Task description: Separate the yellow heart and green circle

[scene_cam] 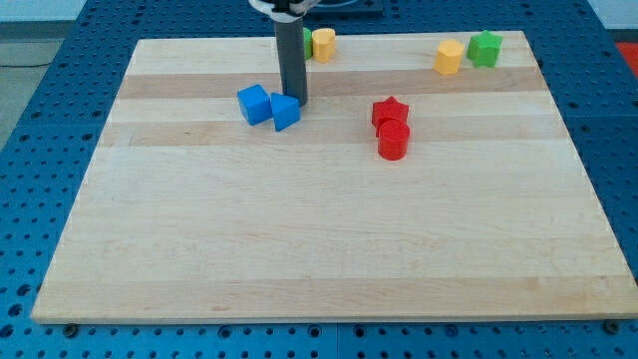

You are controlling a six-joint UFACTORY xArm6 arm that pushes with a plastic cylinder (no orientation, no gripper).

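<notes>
A yellow heart [323,44] lies near the view's top, left of centre. A green circle [307,41] touches its left side and is mostly hidden behind my rod. My tip [295,104] rests on the board well below both of them. It sits right beside a blue triangular block [285,112], at that block's upper right edge.
A blue cube [254,104] sits just left of the blue triangular block. A red star [390,111] and a red cylinder [393,142] sit together right of centre. A yellow hexagon [450,57] and a green star [484,48] lie at the top right.
</notes>
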